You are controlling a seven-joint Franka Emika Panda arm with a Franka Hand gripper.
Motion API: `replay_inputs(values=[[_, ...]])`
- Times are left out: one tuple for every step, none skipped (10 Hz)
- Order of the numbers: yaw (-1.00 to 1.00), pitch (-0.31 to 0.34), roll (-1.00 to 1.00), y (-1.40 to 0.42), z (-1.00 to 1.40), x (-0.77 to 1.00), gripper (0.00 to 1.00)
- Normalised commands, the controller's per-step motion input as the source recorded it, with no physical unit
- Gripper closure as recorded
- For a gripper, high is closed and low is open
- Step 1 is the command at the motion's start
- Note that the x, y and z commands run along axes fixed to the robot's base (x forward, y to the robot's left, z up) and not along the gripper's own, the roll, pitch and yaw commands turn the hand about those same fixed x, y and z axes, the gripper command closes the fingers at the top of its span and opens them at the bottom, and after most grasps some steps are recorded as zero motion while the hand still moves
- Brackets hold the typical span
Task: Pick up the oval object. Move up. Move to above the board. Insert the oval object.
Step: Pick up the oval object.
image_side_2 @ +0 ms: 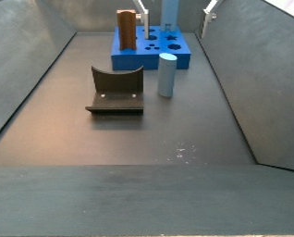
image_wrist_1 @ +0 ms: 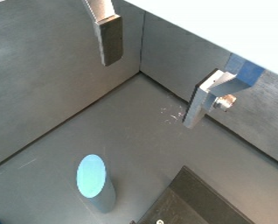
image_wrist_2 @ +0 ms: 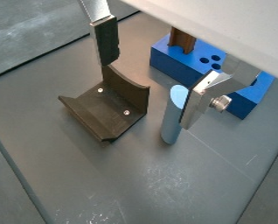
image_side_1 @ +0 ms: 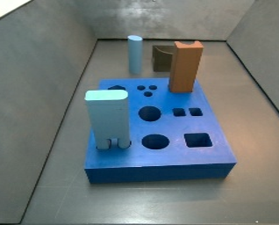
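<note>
The oval object (image_wrist_2: 173, 114) is a slim light-blue peg standing upright on the grey floor, between the fixture and the board; it also shows in both side views (image_side_1: 135, 54) (image_side_2: 165, 74) and from above in a wrist view (image_wrist_1: 93, 175). The board (image_side_1: 166, 154) is a bright-blue square block with several holes, also in view here (image_wrist_2: 191, 68) (image_side_2: 175, 44). My gripper (image_wrist_2: 149, 94) (image_wrist_1: 153, 92) is open and empty, well above the floor. The peg stands below and beside one finger (image_wrist_2: 200, 101), not between the fingers.
An orange-brown block (image_side_1: 185, 66) (image_side_2: 125, 30) and a wider pale block (image_side_1: 108, 119) stand in the board. The dark fixture (image_wrist_2: 107, 109) (image_side_2: 116, 91) sits on the floor next to the peg. Grey walls (image_side_1: 60, 79) close in the workspace.
</note>
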Motion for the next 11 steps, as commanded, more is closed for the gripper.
replay_inputs(values=[[-0.01,-0.010,0.00,0.00,0.00,-0.11,0.00],[-0.12,-0.107,0.00,-0.43,-0.41,0.00,0.00],[0.00,0.000,0.00,-0.41,-0.48,0.09,0.00],[0.18,0.003,0.05,-0.50,-0.51,0.07,0.00],[0.50,0.000,0.03,-0.52,-0.54,0.07,0.00],[0.23,-0.011,0.03,-0.60,-0.52,0.02,0.00],[-0.33,-0.019,0.00,-0.37,-0.26,0.00,0.00],[-0.22,-0.024,0.00,-0.27,-0.23,0.00,0.00],[0.04,-0.006,0.00,-0.23,-0.30,0.00,0.00],[0.19,0.000,0.03,-0.10,-0.31,0.00,0.00],[0.28,0.000,0.00,-0.13,-0.43,-0.01,0.00]])
